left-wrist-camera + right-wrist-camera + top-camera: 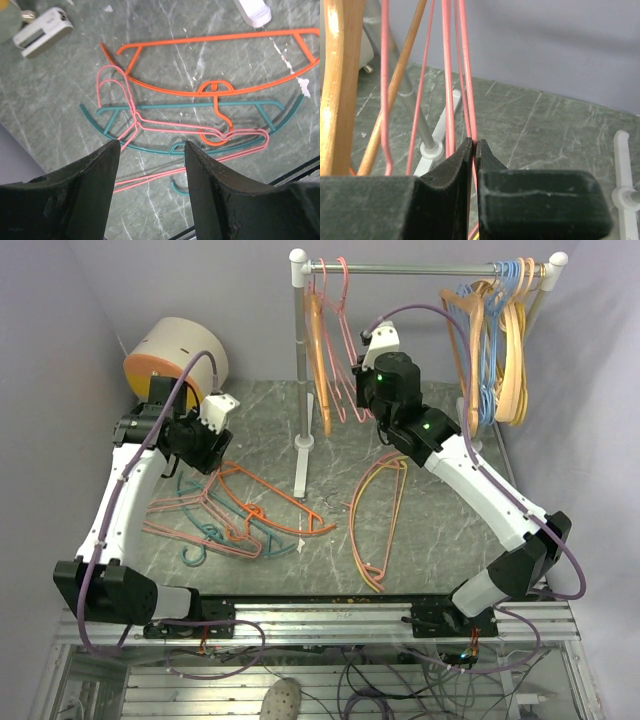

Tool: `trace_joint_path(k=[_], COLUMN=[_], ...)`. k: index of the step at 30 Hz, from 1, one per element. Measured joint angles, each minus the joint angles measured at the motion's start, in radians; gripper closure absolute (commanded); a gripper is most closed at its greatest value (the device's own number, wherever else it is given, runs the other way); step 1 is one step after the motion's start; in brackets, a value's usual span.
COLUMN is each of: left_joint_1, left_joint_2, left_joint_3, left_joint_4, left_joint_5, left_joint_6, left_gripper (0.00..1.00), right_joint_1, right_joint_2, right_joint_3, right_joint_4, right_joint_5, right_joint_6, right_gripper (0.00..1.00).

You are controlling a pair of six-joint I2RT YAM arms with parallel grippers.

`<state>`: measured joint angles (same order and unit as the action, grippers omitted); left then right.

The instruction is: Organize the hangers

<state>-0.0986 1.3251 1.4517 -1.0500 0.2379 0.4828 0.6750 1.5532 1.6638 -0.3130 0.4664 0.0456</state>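
Found the right end effector [473, 145] clamped on the thin wire of a pink hanger [340, 300], jaws pressed together around it, at upper centre of the top view. Saw that hanger hooked on the rail [430, 268], just beside an orange-tan hanger [320, 360] on the same rail. Noted the left end effector [152, 145] at centre left, fingers apart, gripping nothing, hovering over a pile on the desk [420, 540]. Made out in that pile, through the left wrist view, 1 orange hanger [215, 40] at the top, 1 teal hanger [190, 106] below it, and pink wire hangers [132, 107] lying across the teal one. Spotted yellow and pink hangers [353, 525] flat at lower centre, apart from the pile. Saw a light-blue and pale tan bunch [500, 340] hanging at the upper right end of the rail.
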Motion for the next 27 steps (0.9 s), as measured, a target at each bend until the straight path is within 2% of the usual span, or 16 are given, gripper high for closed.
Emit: trace_joint_path(k=[6,7,8,9,10,11,13,18,23,27], left_joint_1=[0.026,0.031,0.038,0.046,0.064,0.08,0.123,0.206,0.2,0.17], left_joint_2=[0.072,0.091,0.115,0.138,0.173,0.198,0.246,0.332,0.364,0.363], left_joint_3=[-0.123,-0.14,-0.151,-0.156,-0.157,-0.157,-0.157,-0.156,-0.155,-0.161], left_joint_4=[0.04,0.044,0.048,0.051,0.058,0.067,0.087,0.113,0.147,0.204], left_joint_5=[0.06,0.064,0.069,0.073,0.082,0.087,0.093,0.107,0.136,0.139], left_joint_6=[0.124,0.144,0.163,0.178,0.196,0.209,0.23,0.246,0.208,0.157], left_gripper=[0.33,0.33,0.34,0.34,0.35,0.35,0.36,0.39,0.43,0.44], right_joint_1=[-0.001,-0.001,0.0,0.0,0.001,0.002,0.003,0.005,0.006,0.005], right_joint_2=[-0.001,-0.001,-0.002,-0.002,-0.003,-0.007,-0.038,-0.207,-0.393,-0.457], right_joint_3=[-0.03,-0.03,-0.03,-0.03,-0.031,-0.035,-0.068,-0.196,-0.317,-0.386], right_joint_4=[0.006,0.003,0.001,-0.003,-0.006,-0.01,-0.008,-0.04,-0.036,-0.04], right_joint_5=[-0.073,-0.09,-0.105,-0.113,-0.122,-0.127,-0.127,-0.113,-0.103,-0.087], right_joint_6=[0.041,0.048,0.052,0.056,0.061,0.064,0.067,0.07,0.092,0.108], right_gripper=[1.0,0.93,0.78,0.55,0.44,0.33,0.21,0.18,0.17,0.17])
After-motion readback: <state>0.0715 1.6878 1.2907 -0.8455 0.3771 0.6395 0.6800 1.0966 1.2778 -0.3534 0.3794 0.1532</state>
